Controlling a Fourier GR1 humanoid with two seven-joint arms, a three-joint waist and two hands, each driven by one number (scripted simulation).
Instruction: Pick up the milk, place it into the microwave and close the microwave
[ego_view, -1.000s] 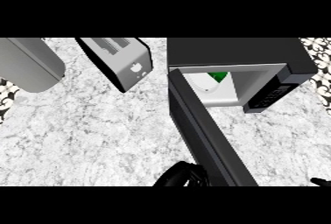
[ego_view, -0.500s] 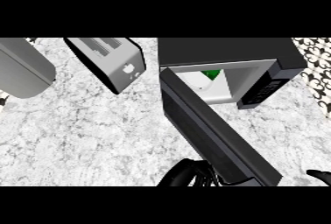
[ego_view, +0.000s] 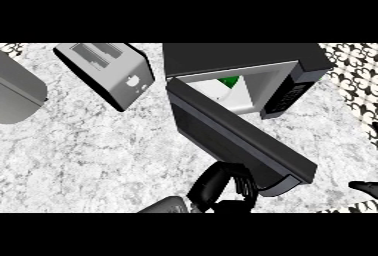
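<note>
While toaster (ego_view: 111, 72) sits nearby, milk shows past microwave door (ego_view: 236, 137).

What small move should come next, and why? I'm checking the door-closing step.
Probably the left hand should push the black microwave door further toward the black microwave. The green milk carton already sits inside, the door stands partly open, and the hand rests at its outer end.

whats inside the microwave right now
Inside the microwave, the green milk carton shows. The half-open door covers the lower part of the cavity, but the carton's base can be seen.
</note>
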